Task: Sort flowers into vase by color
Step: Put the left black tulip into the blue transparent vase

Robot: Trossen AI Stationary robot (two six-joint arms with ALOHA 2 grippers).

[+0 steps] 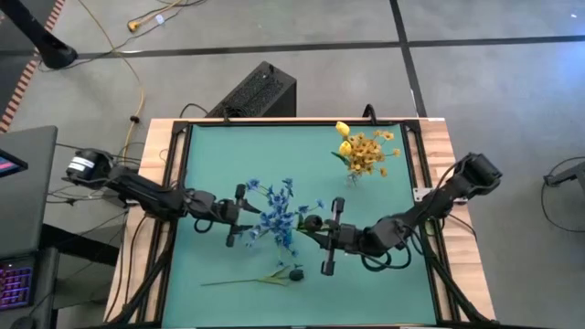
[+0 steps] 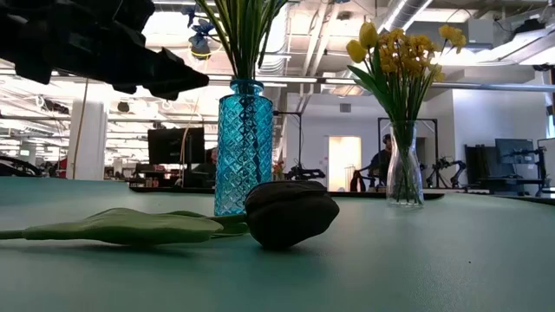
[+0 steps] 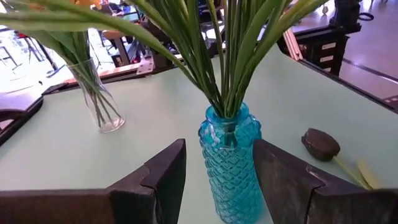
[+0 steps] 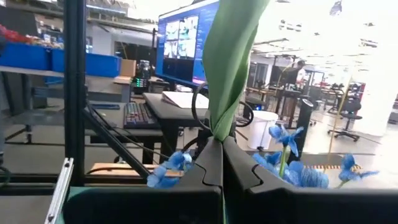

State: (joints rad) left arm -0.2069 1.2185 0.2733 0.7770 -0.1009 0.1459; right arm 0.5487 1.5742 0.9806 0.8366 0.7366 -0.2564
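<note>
Right gripper clamped on green leaf beside blue sprays; left gripper half-spread, short of blue vase, not gripping.

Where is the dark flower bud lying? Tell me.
In the high view, the dark bud lies on the green table near its front edge, just front of the blue vase.

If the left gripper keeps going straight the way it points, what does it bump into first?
Probably the blue vase. In the left wrist view it stands right ahead of the left gripper, with green stems rising from it. The dark bud lies off to one side, out of that line.
</note>
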